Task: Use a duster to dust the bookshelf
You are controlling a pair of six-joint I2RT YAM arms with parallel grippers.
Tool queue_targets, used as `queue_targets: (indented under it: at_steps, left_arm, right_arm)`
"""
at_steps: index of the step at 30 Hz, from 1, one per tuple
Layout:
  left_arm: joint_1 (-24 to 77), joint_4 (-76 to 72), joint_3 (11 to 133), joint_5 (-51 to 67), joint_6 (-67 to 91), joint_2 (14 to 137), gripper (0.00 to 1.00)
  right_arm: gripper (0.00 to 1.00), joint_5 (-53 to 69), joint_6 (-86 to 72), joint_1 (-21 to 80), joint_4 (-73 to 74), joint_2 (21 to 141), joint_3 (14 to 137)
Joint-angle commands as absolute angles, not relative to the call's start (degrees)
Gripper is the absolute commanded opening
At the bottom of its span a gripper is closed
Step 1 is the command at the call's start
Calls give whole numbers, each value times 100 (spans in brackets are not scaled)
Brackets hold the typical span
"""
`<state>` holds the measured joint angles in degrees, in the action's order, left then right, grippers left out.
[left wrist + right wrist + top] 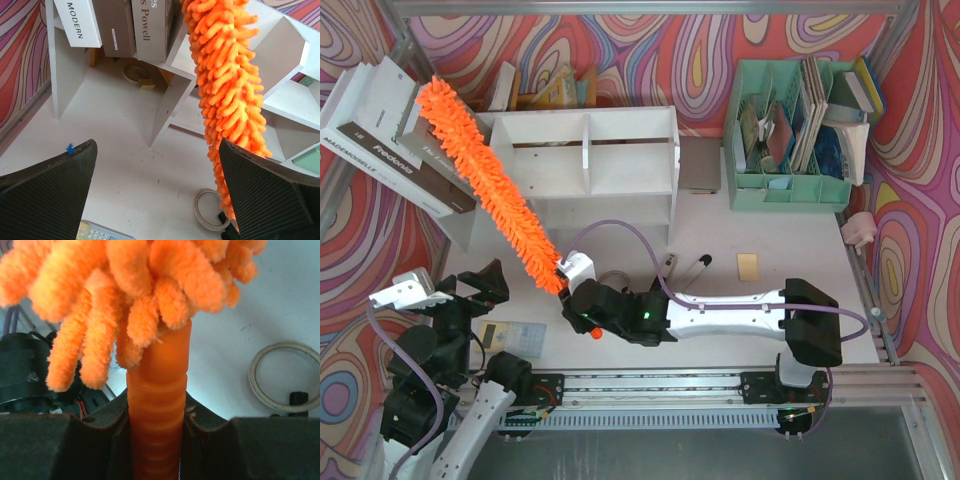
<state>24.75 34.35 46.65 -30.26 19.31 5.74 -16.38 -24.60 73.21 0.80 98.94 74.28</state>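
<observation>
White table (780, 240), surface a bit scuffed. At the back, approx. centre, stands the bookshelf (620, 130). Right of it lies a flat grey pad (700, 165), then a mint green organiser (790, 190) in the back-right corner. Nearer the front: a pen (667, 268) & a 2nd pen (703, 264) side by side, a small yellow card (748, 266) to their right, a pale calculator (512, 336) front-left, and a white tape ring (287, 346).
</observation>
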Motion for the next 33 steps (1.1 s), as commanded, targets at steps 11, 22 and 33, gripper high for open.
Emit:
queue_targets:
  at_steps: [11, 22, 33]
  left_arm:
    - [2468, 3359, 4597, -3085, 1960, 477, 98]
    - [2467, 3349, 4597, -3076, 1960, 484, 98]
    - [2470, 3348, 4597, -3063, 1960, 483, 98]
  right_arm:
    - [0, -1724, -2323, 7463, -406, 9695, 7322]
    - [0, -2128, -2312, 7698, -473, 9660, 7220]
    - [0, -2012, -2583, 7532, -248, 9800, 7298]
